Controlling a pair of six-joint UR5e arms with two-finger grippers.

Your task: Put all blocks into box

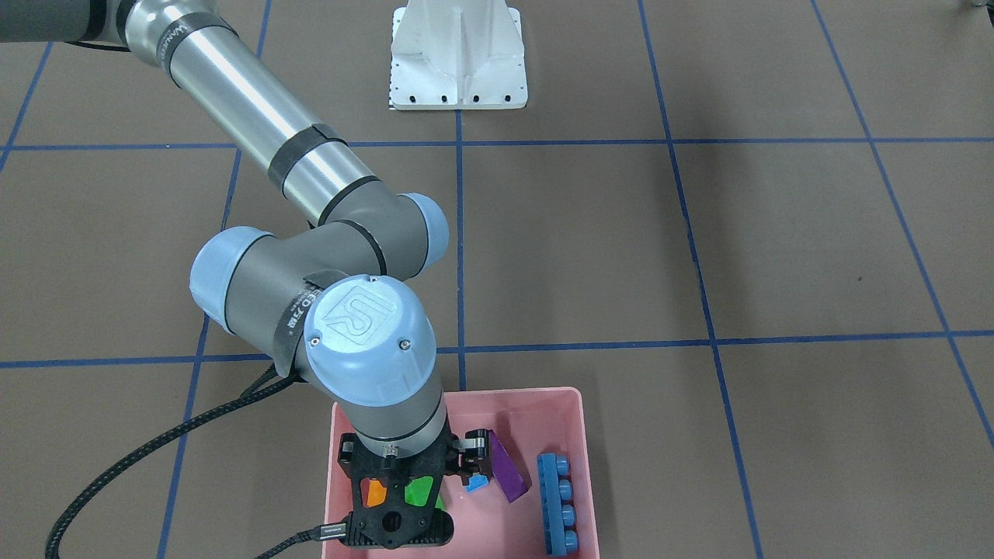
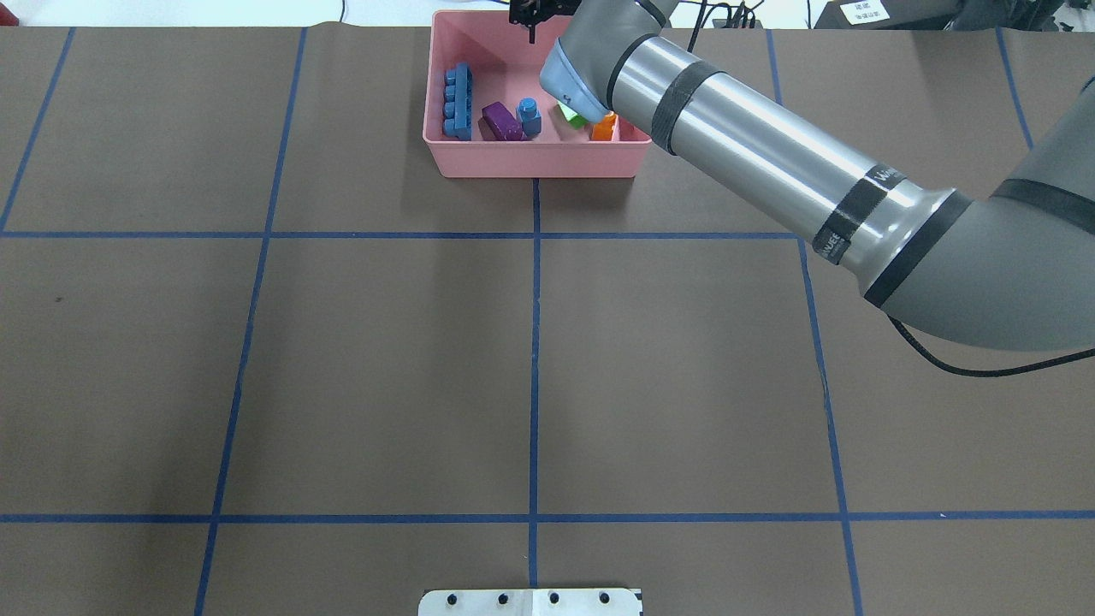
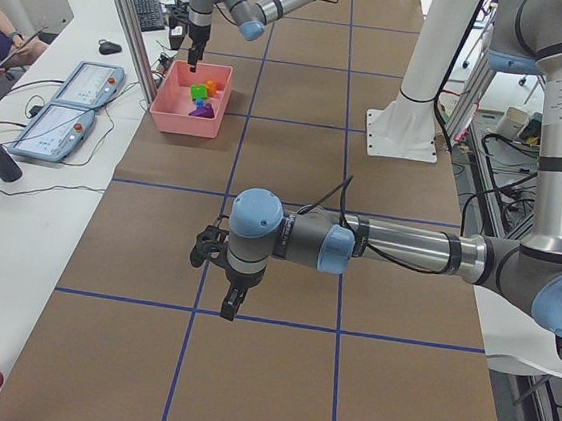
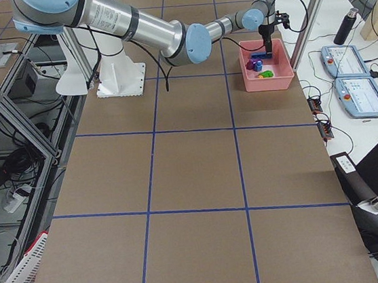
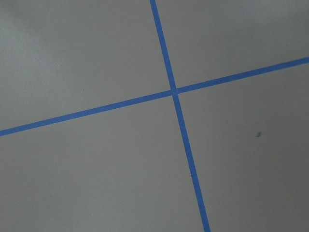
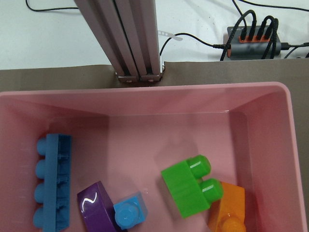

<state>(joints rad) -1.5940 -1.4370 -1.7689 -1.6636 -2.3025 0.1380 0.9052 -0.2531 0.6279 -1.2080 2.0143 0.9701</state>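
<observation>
Brown paper taped into blue squares covers your table [image 2: 385,359]. Nearest the robot, the left gripper [image 3: 231,304] hangs over it, and you cannot tell how its jaws stand. Farther out, at the far edge, sits the box [image 2: 539,162], a shallow, glossy pink plastic tray with rounded corners. All five studded blocks lie inside: the long blue block [image 6: 53,181], the purple block [image 6: 94,208] just beside the small blue cube [image 6: 129,215], and the green block [image 6: 188,183] against the orange block [image 6: 229,210]. The right gripper [image 1: 474,458] hovers over them with nothing visible in it, and its fingers are parted. Loading looks finished to me, so your next move only needs that arm lifted straight up, clear of the walls.
</observation>
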